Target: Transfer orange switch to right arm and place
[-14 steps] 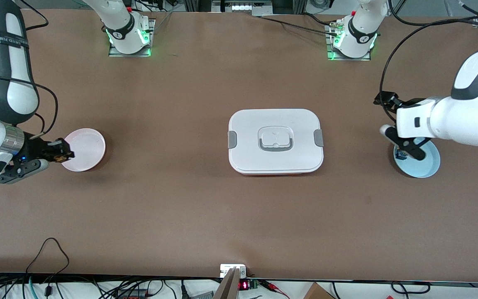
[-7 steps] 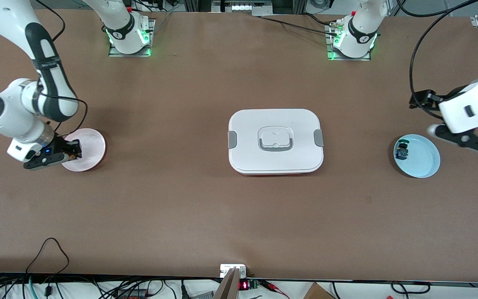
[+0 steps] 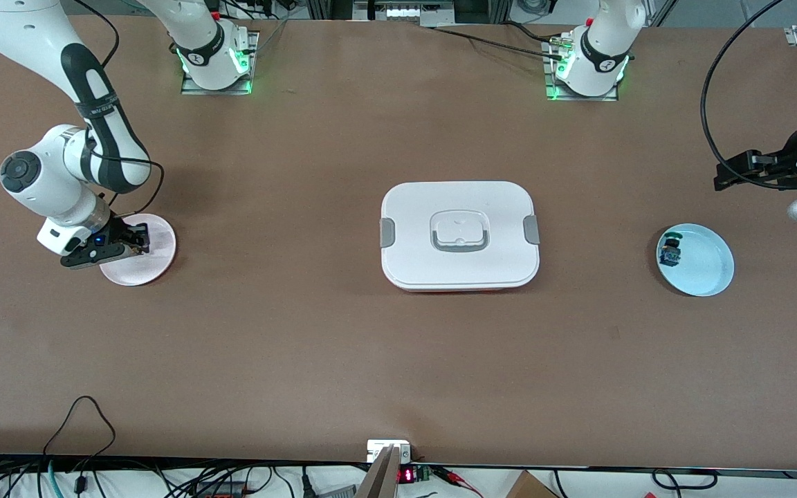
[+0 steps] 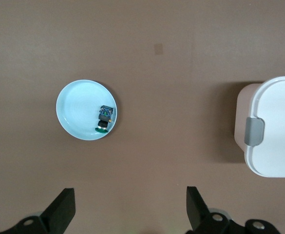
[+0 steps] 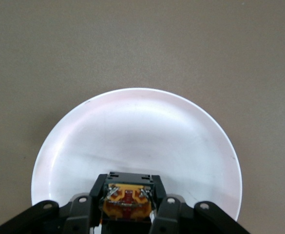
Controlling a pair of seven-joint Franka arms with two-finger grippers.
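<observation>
A white lidded box [image 3: 460,235] sits mid-table. The right gripper [image 3: 137,240] hangs over the pink plate [image 3: 153,259] at the right arm's end, clamped on the orange switch [image 5: 127,200]. The left gripper [image 4: 127,214], spread wide, hovers near the blue plate [image 3: 703,266] holding the blue-and-green switch [image 3: 669,253].

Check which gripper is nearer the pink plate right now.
Right. The right gripper is over the pink plate, shut on the orange switch. The left gripper is open, up near the blue plate at the left arm's end of the table.
</observation>
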